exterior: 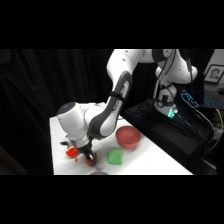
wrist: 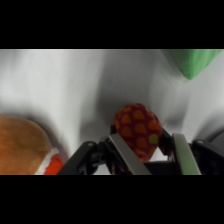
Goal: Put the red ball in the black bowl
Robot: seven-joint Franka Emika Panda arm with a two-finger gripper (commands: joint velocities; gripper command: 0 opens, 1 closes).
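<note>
The red ball [wrist: 137,131], patterned with orange spots, lies on the white table between my gripper's [wrist: 149,145] two fingers. The left finger [wrist: 123,154] is against the ball, while a thin strip of table shows between the ball and the right finger [wrist: 184,154]. The gripper is open. In the side view the gripper [exterior: 88,158] is down at the table's front left, with the ball [exterior: 90,161] a red spot at its tip. A grey rounded shape [exterior: 98,172], cut by the picture's lower edge just in front of the gripper, looks like the black bowl.
A brown pear-shaped object [wrist: 22,145] with a red base [exterior: 73,151] lies close to the left of the gripper. A green block [exterior: 116,156] sits to its right, and the red-pink bowl [exterior: 127,137] stands behind that. The table's left edge is close.
</note>
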